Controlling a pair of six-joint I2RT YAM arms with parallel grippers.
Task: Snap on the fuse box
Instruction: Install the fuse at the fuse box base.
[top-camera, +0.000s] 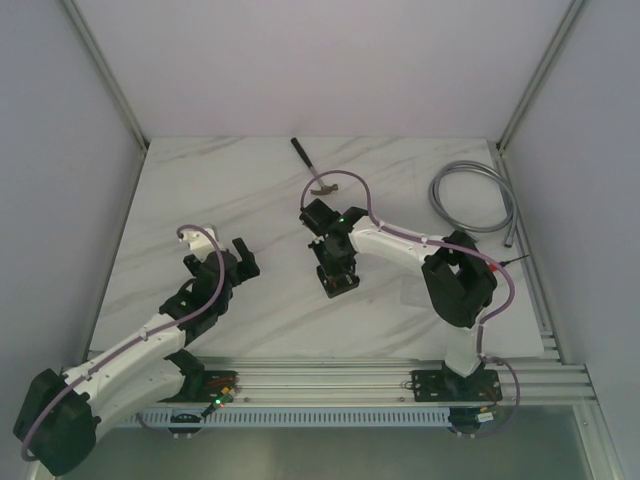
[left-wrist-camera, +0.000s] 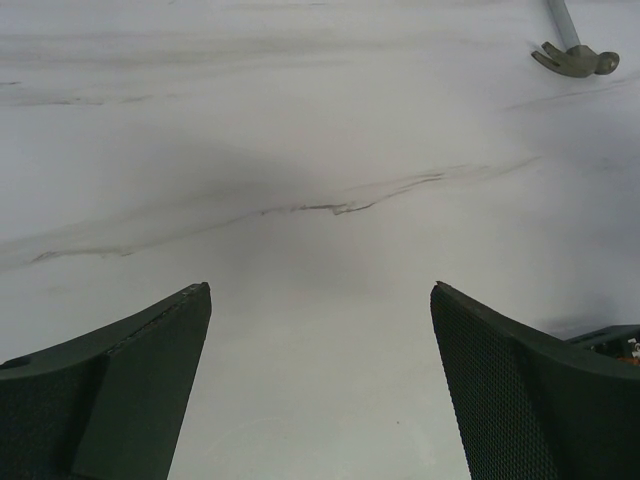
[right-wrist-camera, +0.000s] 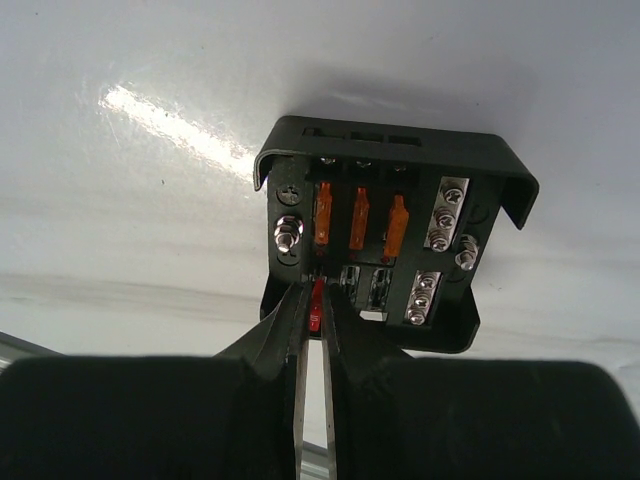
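red fuse pinched at the fuse box, left fingers spread wide

nearest the right wrist lens, the right gripper (right-wrist-camera: 313, 318) is seen with its two fingers drawn almost together, and a small red fuse (right-wrist-camera: 315, 300) is clamped between the tips. the fuse is held at the lower left slot of the fuse box (right-wrist-camera: 400, 150), at the near edge of its slotted inside; whether it is seated cannot be told. the box is found lying on the white marbled table (right-wrist-camera: 120, 200) with its inside facing the lens. three orange fuses (right-wrist-camera: 358, 218) are set side by side in the upper row, and silver screw terminals (right-wrist-camera: 445, 215) are lined down its right side.

from above, the box (top-camera: 340, 284) is placed near the middle of the table (top-camera: 250, 190), directly under the right gripper (top-camera: 336, 268). well to the left of it, the left gripper (top-camera: 240, 256) is held over bare table, and in its own view its fingers (left-wrist-camera: 130, 380) are spread wide with nothing between them. a hammer (top-camera: 318, 178) is laid beyond the box, towards the back, and a coiled grey hose (top-camera: 470, 195) is seen at the back right corner.
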